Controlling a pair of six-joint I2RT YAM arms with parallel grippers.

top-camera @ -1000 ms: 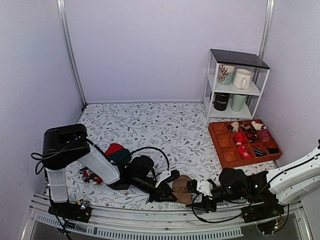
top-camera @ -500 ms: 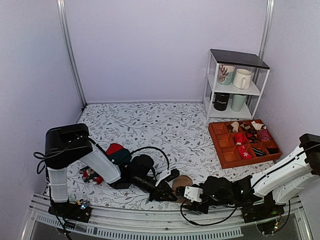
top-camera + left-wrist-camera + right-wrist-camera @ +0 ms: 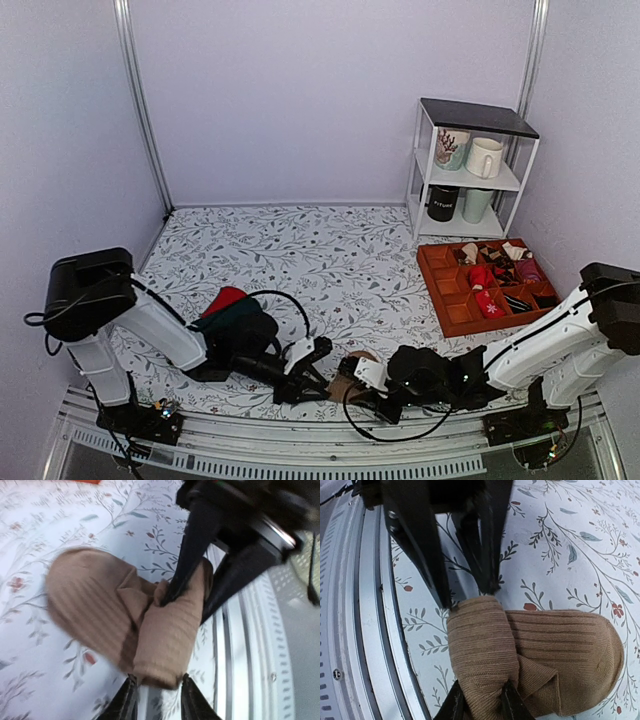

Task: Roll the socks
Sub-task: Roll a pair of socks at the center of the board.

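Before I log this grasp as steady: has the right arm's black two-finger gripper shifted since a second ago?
Yes. The right gripper has moved left, farther from the orange divided tray, onto the tan-brown ribbed socks.

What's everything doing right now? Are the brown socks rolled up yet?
socks: half rolled, toe end flat
right gripper: shut on the roll
left gripper: straddles the roll's end, grip unclear
mugs: upright on the shelf
tray: some compartments filled, some empty

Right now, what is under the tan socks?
The flowered tablecloth shows around the tan socks, beside the metal rail. The patch directly beneath them is covered.
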